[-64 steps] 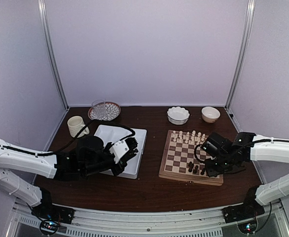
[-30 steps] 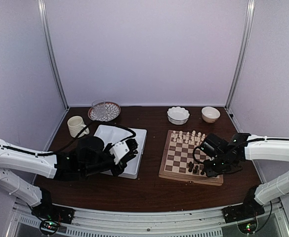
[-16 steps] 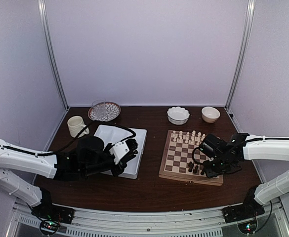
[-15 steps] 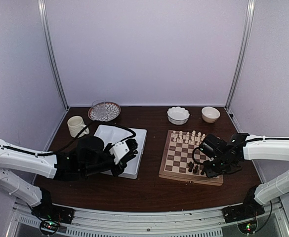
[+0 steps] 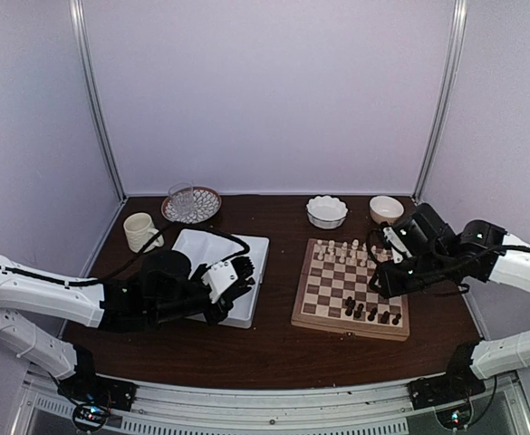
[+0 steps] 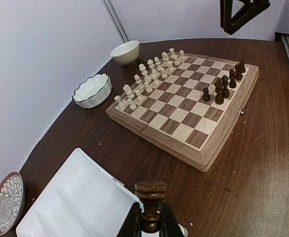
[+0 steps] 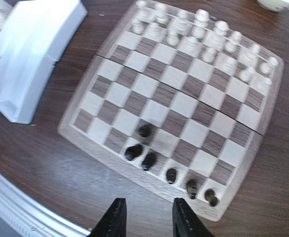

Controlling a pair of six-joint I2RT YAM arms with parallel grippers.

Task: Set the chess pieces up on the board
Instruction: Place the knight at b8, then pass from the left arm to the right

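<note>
The board lies right of centre, also seen in the left wrist view and the right wrist view. Several dark chess pieces stand along its near rows, and cream chessmen fill the far rows. My right gripper hangs open and empty above the board's near edge. My left gripper is shut on a dark chess piece, held base up over the white tray's corner.
The white divided tray sits left of the board. A cream mug and a patterned plate with a glass stand at the back left. Two white bowls stand behind the board.
My right gripper has opened and risen up and back from the board's near right rows, leaving a dark piece standing there. The left arm has not moved.
</note>
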